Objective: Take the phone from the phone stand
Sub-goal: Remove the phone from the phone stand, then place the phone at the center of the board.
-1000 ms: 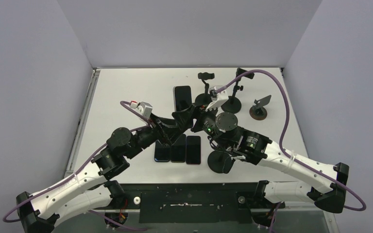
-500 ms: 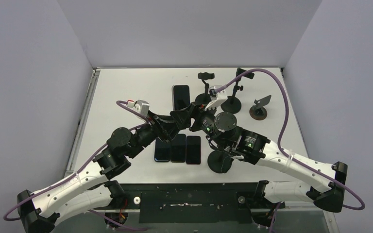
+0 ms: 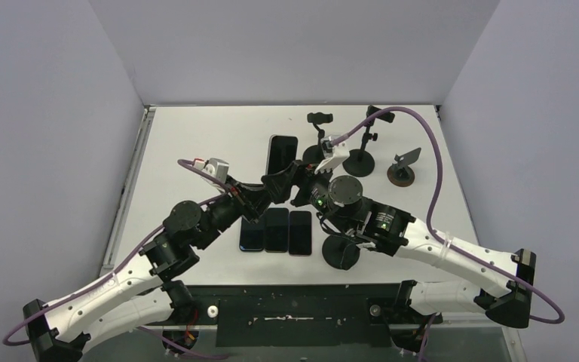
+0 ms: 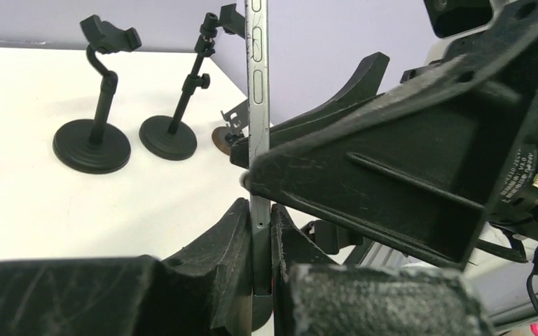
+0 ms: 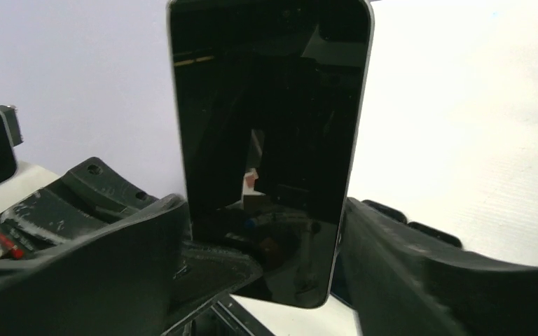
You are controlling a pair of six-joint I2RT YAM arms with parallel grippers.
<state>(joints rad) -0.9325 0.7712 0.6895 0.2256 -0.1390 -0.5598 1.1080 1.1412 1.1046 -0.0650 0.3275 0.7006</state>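
Note:
A black phone [image 3: 282, 152] with a silver frame is held off the table at mid-table, its top toward the back. My left gripper [image 3: 277, 183] is shut on its lower end; in the left wrist view the phone's edge [image 4: 257, 91] stands pinched between my fingers [image 4: 242, 231]. My right gripper [image 3: 301, 185] is on the same phone from the right. In the right wrist view its fingers [image 5: 147, 231] are opening at both long sides of the screen [image 5: 266, 140]. A black phone stand [image 3: 342, 252] with a round base stands empty under the right arm.
Three dark phones [image 3: 277, 229] lie flat side by side in front of the grippers. Two black gooseneck stands [image 3: 317, 136] [image 3: 362, 154] and a small brown-based stand [image 3: 402, 170] are at the back right. Purple cables [image 3: 422, 128] loop over both arms.
Both grippers have barely moved with the phone between them. The phone sits in about the same place in the top view.

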